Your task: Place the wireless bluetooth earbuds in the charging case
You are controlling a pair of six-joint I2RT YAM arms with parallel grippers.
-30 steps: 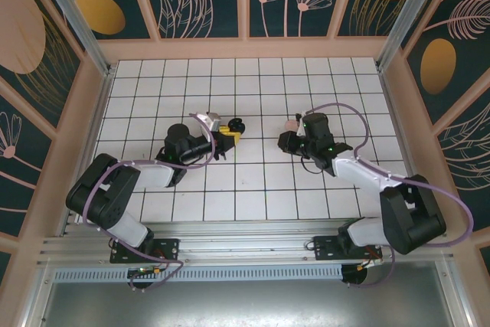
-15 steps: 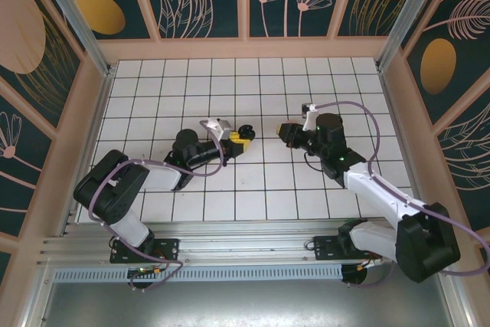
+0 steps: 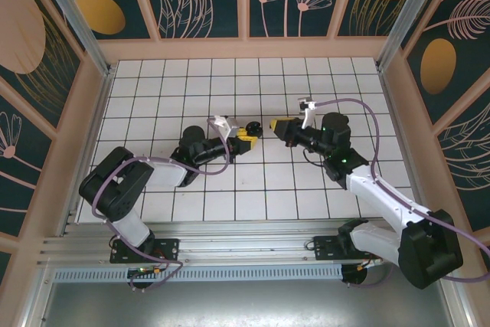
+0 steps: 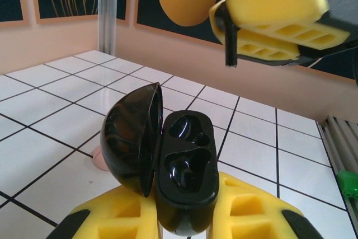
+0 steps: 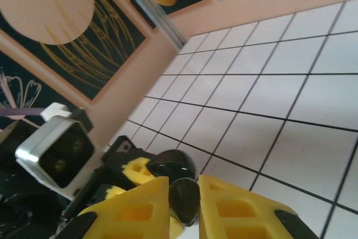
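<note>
Charging case (image 4: 187, 180) is open, its lid swung to one side, clamped between the yellow fingers of the left gripper (image 4: 184, 219). Right gripper (image 5: 183, 191), just beside the case and facing it, is closed on one black earbud (image 5: 183, 200). A small pale pink item (image 4: 99, 160) lies on the tiles behind the case lid, partly hidden.

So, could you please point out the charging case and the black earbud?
charging case (image 4: 187, 166), left wrist view, on its open lower half.
black earbud (image 5: 184, 198), right wrist view, on its rounded body.

Black charging case (image 4: 187, 183), hinged open, empty, black earbud (image 5: 183, 198) close by
</note>
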